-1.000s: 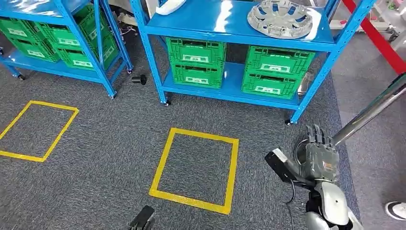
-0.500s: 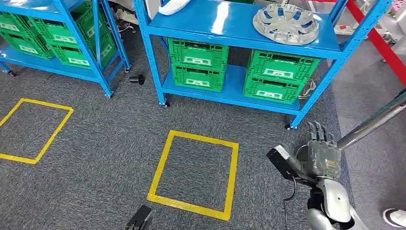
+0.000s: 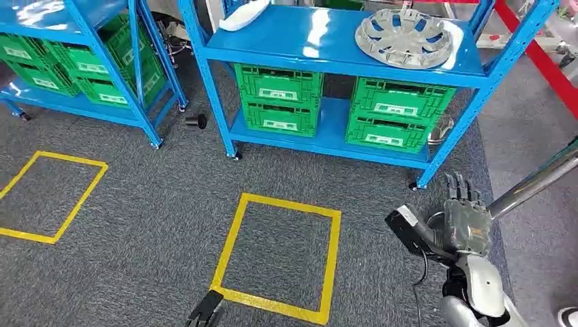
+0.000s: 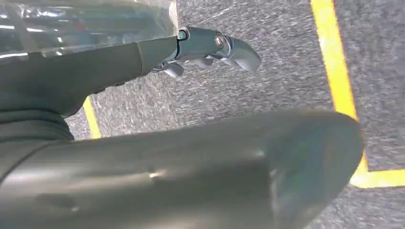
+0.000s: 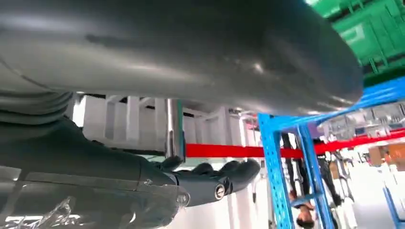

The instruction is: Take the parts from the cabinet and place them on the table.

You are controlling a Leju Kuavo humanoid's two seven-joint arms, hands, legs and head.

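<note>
The silver wheel cover [image 3: 405,36] sat on the top shelf of the blue cabinet [image 3: 320,41], above the green crates [image 3: 399,113]. Right hand [image 3: 465,216] hung empty just off the cabinet's corner leg, fingers apart. Left hand [image 4: 210,45] held nothing too, fingers loosely extended over the carpet.

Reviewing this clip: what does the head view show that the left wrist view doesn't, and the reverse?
Head view alone: the blue rack with a silver wheel cover on its upper shelf, green crates below, and the right hand holding nothing, fingers extended. Left wrist view alone: a close look at the left hand, empty above the floor. Both share the grey carpet and yellow tape.
</note>
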